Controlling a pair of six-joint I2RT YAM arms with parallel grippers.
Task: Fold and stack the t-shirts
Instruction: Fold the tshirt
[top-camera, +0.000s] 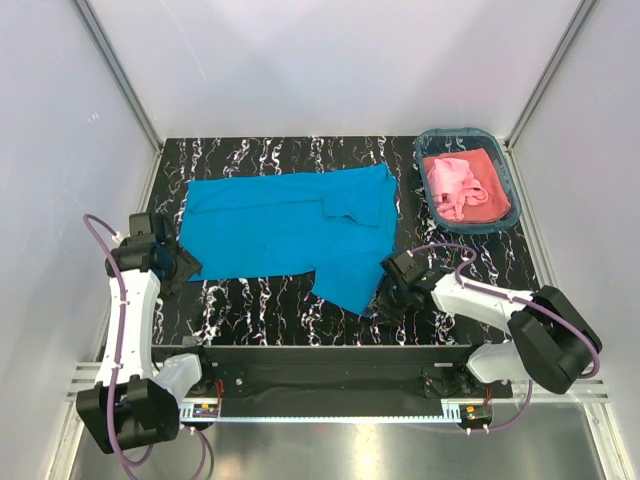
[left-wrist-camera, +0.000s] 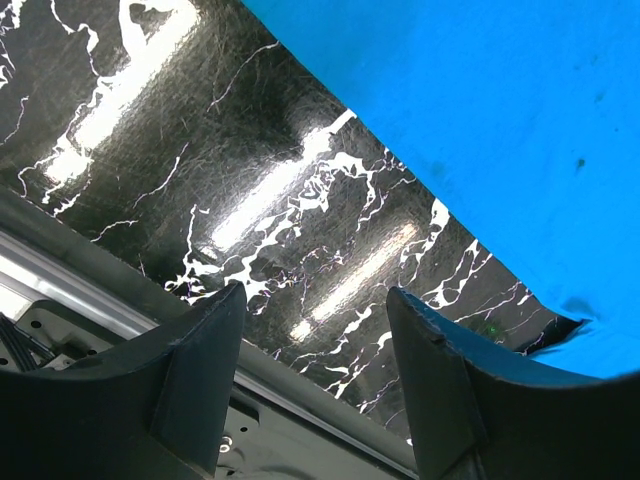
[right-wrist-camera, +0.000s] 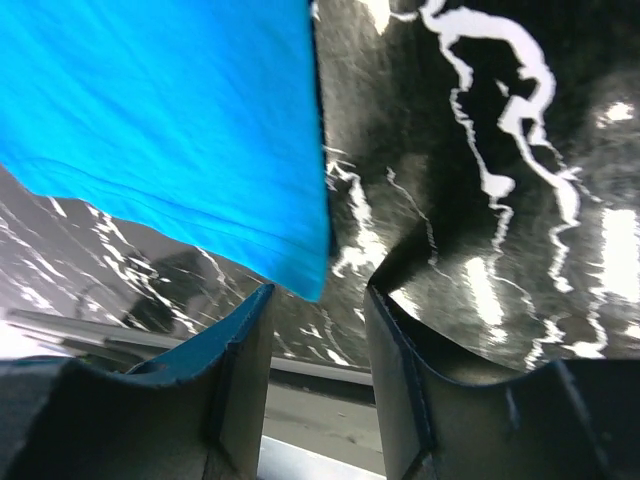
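Top external view, contents by size:

- Table: black, white marble veining, walled in by pale panels.
- Turquoise t-shirt: spread flat across the table's middle. One part is folded over at its far right, and a flap hangs toward the near edge on the right.
- Teal plastic basket: at the far right corner, apart from the turquoise t-shirt.
- Salmon pink t-shirt: crumpled inside the basket.

Left wrist view:

- Left gripper: raised over the turquoise shirt's near left corner. The jaws stand well apart, with only bare table between the fingers. The cloth's corner lies just beside the right-hand finger, and nothing is held.

Right wrist view:

- Right gripper: at the flap's near corner. The jaws are moderately parted, and the hemmed tip of the cloth sits at the mouth between the fingers, not pinched.
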